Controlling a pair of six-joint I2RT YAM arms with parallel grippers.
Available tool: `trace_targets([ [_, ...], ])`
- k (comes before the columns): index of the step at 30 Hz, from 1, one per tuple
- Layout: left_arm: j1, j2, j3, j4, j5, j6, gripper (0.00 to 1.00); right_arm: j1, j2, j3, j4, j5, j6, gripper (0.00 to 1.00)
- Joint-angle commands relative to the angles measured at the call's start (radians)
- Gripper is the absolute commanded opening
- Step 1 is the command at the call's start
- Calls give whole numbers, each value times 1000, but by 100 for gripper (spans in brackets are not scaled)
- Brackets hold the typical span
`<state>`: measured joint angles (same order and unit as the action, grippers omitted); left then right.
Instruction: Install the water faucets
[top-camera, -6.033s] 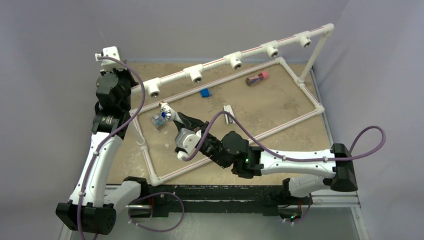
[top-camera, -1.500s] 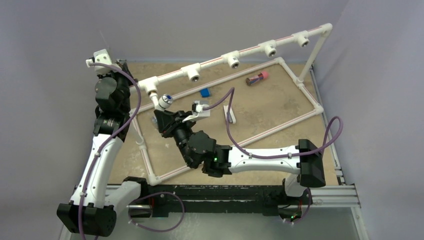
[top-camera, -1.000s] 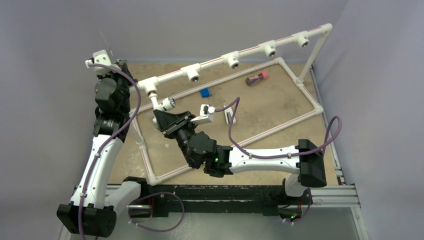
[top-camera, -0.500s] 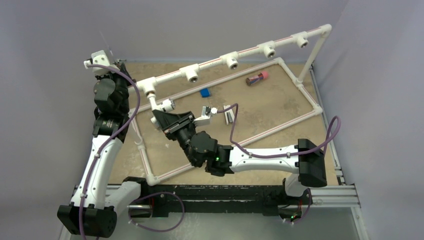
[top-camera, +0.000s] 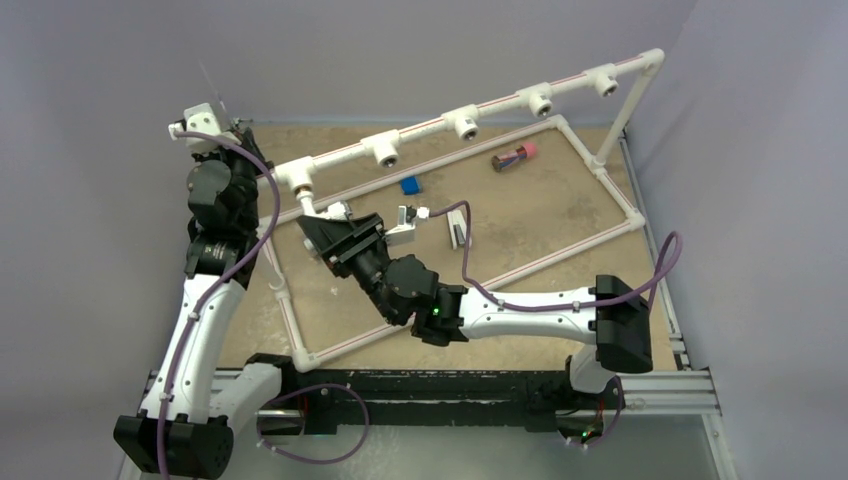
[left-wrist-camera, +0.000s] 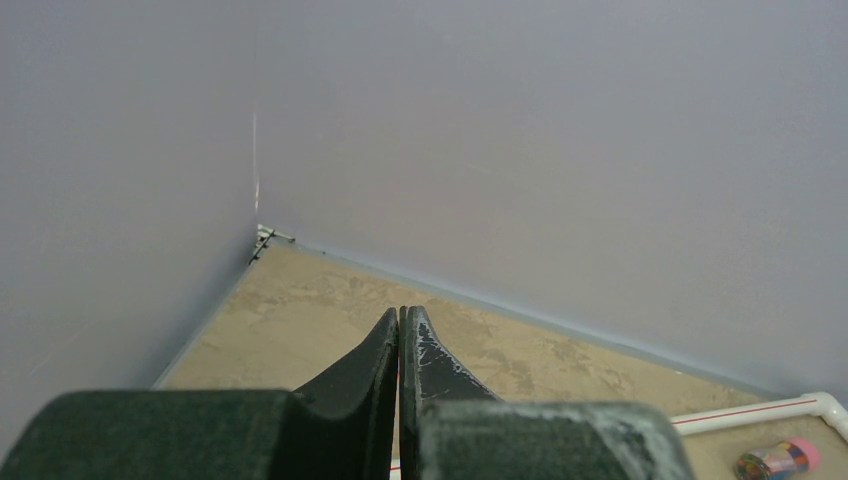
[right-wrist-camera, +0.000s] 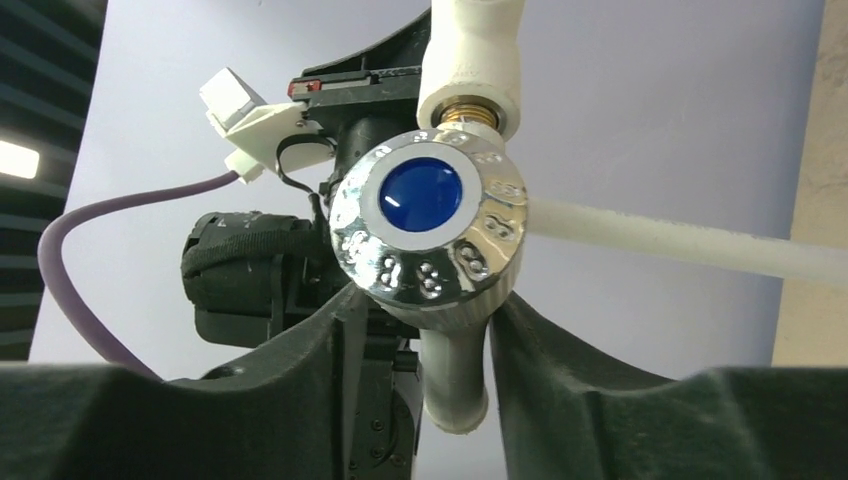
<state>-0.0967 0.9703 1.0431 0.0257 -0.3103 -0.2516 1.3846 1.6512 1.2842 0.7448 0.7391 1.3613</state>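
Observation:
One water faucet (right-wrist-camera: 428, 225) has a chrome knob with a blue centre. Its threaded end (right-wrist-camera: 468, 112) sits in the leftmost white T fitting (right-wrist-camera: 470, 55) of the pipe rail, and its spout (right-wrist-camera: 455, 390) hangs down. My right gripper (right-wrist-camera: 425, 335) is opening around the faucet body just under the knob. In the top view the right gripper (top-camera: 332, 222) is open around the faucet (top-camera: 335, 211) below that fitting (top-camera: 300, 178). My left gripper (left-wrist-camera: 400, 330) is shut and empty. It is raised at the back left (top-camera: 243, 140) and points at the wall.
The raised rail carries several more open T fittings (top-camera: 463, 124). A low pipe frame (top-camera: 620, 190) borders the tan table. On the table lie a blue piece (top-camera: 409, 185), a pink-capped item (top-camera: 514, 156) and a flat white-and-black piece (top-camera: 457, 232). Walls stand close behind and to the right.
My right gripper lifted the faucet from the table up to the leftmost fitting. Over the last second its wrist has rotated there, turning the faucet. The left arm has barely moved.

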Motion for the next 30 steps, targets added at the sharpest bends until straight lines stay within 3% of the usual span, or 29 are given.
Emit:
trace_targets([
  [1, -20, 28, -72, -255, 73, -6, 0, 0, -38, -1, 106, -37, 27, 53],
  [7, -20, 33, -72, -255, 75, -6, 0, 1, -99, -84, 112, -60, -45, 73],
  [14, -18, 42, -69, -256, 64, -3, 0, -1, -239, -227, 83, -88, -254, 84],
  [22, -17, 41, -66, -262, 65, -1, 0, -8, -427, -281, -42, -202, -800, 86],
  [30, -12, 41, -70, -272, 86, -12, 0, -7, -452, -119, -329, -279, -1411, 85],
])
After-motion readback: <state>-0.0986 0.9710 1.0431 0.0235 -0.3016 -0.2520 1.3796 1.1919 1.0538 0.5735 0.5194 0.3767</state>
